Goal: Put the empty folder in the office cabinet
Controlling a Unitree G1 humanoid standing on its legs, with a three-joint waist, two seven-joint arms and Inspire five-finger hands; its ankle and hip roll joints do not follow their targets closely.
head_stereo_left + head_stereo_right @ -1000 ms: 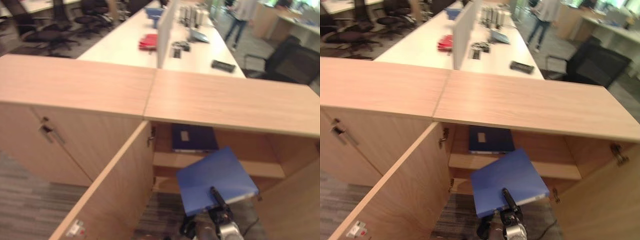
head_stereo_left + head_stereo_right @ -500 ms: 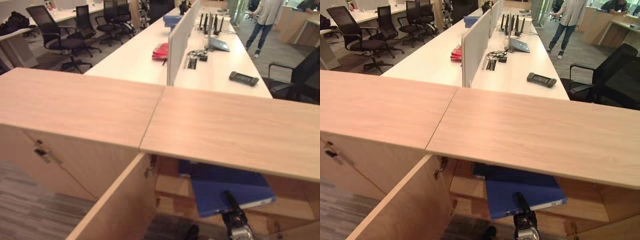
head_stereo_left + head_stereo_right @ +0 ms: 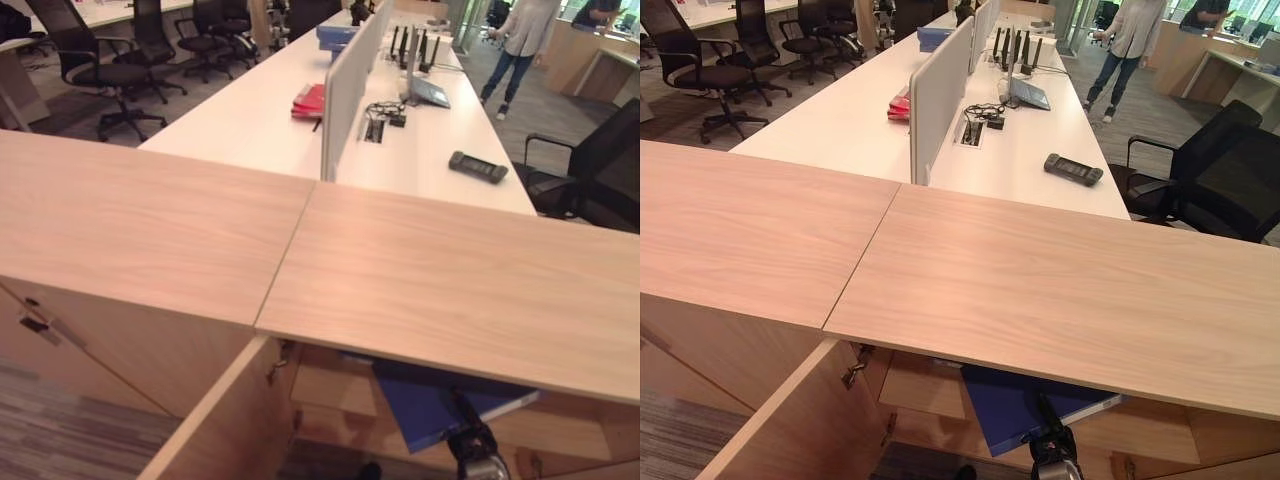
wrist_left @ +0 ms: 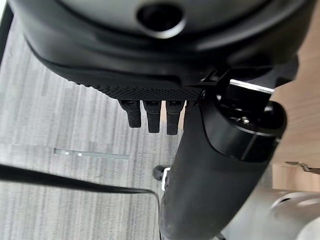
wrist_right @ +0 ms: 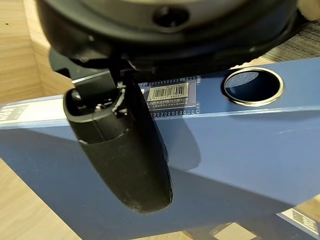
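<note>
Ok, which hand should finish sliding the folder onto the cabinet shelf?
Right. The right hand already grips the blue folder, partly inside the open cabinet. The left hand hangs over the floor, holding nothing.

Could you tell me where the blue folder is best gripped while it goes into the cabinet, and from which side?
By its outer spine edge, from the open front of the cabinet. The blue folder lies roughly flat, its far part under the cabinet top, so only the near edge is free. The right hand already pinches it there, thumb on the upper cover.
</note>
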